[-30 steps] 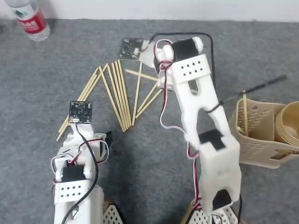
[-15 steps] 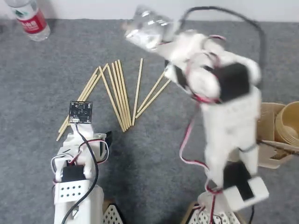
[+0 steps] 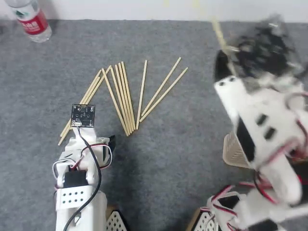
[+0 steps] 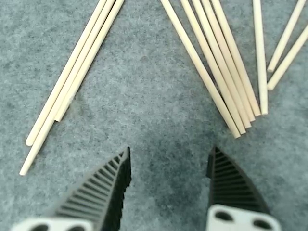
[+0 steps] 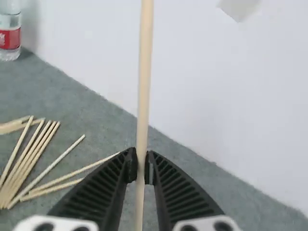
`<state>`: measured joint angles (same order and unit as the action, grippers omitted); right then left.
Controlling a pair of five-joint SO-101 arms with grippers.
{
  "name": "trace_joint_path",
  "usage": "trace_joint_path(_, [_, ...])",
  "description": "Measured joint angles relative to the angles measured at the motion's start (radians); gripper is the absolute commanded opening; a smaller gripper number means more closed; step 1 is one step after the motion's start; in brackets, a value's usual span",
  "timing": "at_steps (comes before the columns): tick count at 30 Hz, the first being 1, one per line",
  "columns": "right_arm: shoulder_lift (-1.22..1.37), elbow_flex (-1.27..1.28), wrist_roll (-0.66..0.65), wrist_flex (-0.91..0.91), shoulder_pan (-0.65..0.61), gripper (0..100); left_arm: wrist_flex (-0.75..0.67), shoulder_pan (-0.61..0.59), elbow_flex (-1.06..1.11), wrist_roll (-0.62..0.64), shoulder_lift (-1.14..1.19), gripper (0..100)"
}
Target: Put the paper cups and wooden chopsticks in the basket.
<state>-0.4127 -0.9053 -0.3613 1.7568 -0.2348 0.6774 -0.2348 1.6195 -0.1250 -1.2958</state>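
Several wooden chopsticks lie fanned out on the grey carpet; the same chopsticks also lie just ahead of my left gripper. My left gripper hangs open just above bare carpet, short of their near ends, with nothing between its fingers. My right gripper is shut on one chopstick, held lengthwise between the jaws and pointing away toward the white wall. In the high view this held chopstick sticks out of the raised right arm at the right. A corner of the beige basket shows under that arm.
A plastic water bottle stands at the far left corner by the wall, and this bottle appears in the right wrist view too. The raised right arm covers most of the basket. Bare carpet lies between the two arm bases.
The right arm has lifted off the chopstick pile and swung right and up with one chopstick in its gripper. The left arm has not moved.
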Motion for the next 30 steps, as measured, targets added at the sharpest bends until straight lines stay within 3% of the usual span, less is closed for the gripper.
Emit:
trace_joint_path(8, [-0.186, 0.186, 0.206, 0.002, 0.157, 0.9, 0.000, 0.000, 0.000, 0.000, 0.000, 24])
trace_joint_path(18, [-0.609, 0.713, 0.232, -0.012, 0.161, 0.9, 0.000, 0.000, 0.000, 0.000, 0.000, 24])
trace_joint_path(24, [-0.852, 1.048, 0.232, -0.258, 0.195, 0.9, 0.000, 0.000, 0.000, 0.000, 0.000, 24])
trace_joint_path(30, [-0.993, 1.364, 0.232, -0.672, 0.408, 0.9, 0.000, 0.000, 0.000, 0.000, 0.000, 24])
